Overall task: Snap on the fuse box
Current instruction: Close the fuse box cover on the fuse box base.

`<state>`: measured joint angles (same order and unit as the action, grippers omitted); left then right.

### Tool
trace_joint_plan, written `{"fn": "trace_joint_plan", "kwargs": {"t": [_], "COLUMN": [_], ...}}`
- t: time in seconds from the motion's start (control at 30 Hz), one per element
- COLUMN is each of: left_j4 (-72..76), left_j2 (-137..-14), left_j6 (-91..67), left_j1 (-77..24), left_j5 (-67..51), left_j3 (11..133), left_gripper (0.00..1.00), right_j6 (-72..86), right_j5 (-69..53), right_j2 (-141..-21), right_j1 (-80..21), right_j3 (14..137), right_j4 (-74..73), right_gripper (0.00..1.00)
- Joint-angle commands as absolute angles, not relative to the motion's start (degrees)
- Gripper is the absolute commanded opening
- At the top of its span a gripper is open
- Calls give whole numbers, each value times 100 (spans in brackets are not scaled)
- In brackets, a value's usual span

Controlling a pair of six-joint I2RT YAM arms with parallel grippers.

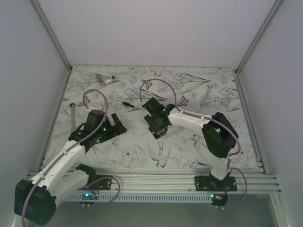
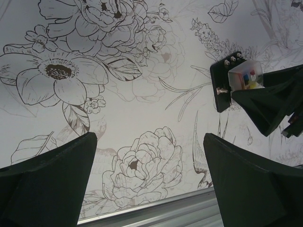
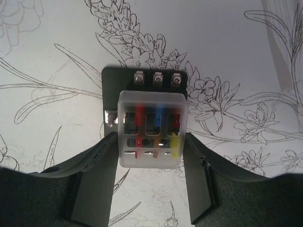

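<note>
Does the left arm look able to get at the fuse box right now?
Probably yes, partly. The left gripper is open with only table between it and the fuse box, but the right gripper clamps two sides, leaving the screw-terminal end free.

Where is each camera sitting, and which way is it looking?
Top: high up behind the robot, looking down at the table; the left arm and right arm show whole.
Left wrist: on the left arm, looking down past its open left claw at the flowery table; the fuse box is far right.
Right wrist: on the right arm, looking down at the fuse box gripped in the right claw.
Shared: both wrist views show the fuse box and the right claw.
</note>
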<state>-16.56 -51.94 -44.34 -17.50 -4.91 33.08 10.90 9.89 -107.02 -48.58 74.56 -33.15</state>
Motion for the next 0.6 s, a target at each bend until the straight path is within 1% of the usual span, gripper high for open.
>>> {"fn": "trace_joint_plan", "kwargs": {"t": [0.0,0.1,0.4,0.57], "left_j4": [-1758,-1758,-1757,-1749], "left_j2": [-5091,-5089,-5046,-5069], "left_j6": [-4456,-4456,-4457,-4464], "left_j1": [-1709,-1705,-1708,-1705], "left_j5": [-566,-572,-582,-598], "left_j3": [3243,3243,3243,3251], "left_gripper": [99,100,100,100], "right_j6": [1081,1139,1202,1302], "right_j5": [996,975,1002,1053], "right_j2": [-10853,-10848,-10618,-10434], "right_j1": [-4878,-4878,-4878,-4846], "right_j3": [7684,7703,7695,7566], "right_j4": [-3569,-3667,-3632,-3434], "right_gripper": [55,58,75,75]}}
